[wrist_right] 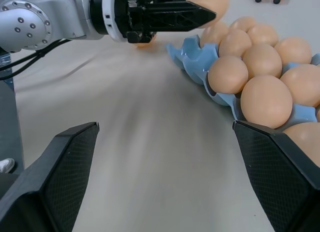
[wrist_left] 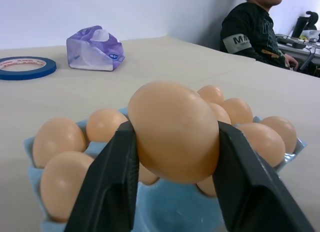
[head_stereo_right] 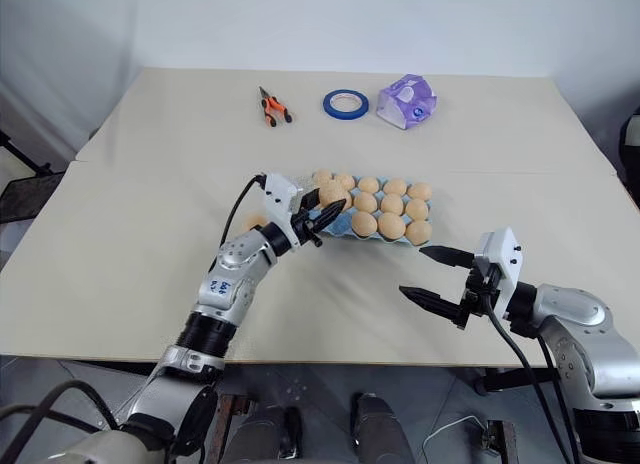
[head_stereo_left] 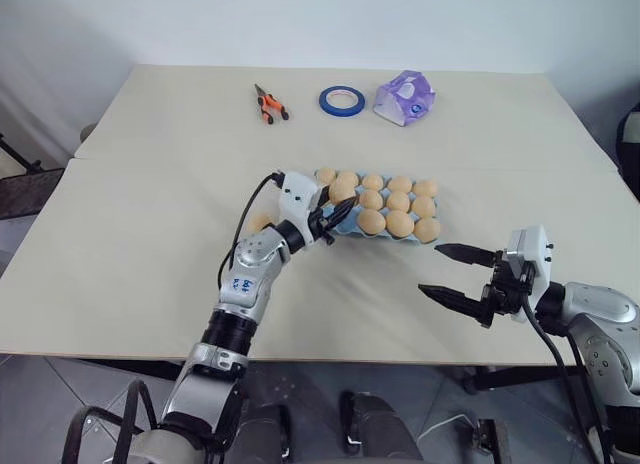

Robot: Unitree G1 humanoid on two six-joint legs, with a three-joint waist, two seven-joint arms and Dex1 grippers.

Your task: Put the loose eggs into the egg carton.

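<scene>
Right tool [head_stereo_left: 452,272] waits wide open and empty near the egg carton [head_stereo_left: 352,222]; left tool [head_stereo_left: 328,220] grips an egg [wrist_left: 175,131] over the carton's vacant end cup, probably for lowering; another loose egg [head_stereo_left: 259,222] lies on the tabletop [head_stereo_left: 130,244] beside it

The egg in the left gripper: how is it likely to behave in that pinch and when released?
The egg looks smooth and rounded, so it may slip between the narrow black fingers. Released outside a cup of the egg carton, it would probably roll. Its shell is likely fragile.
</scene>
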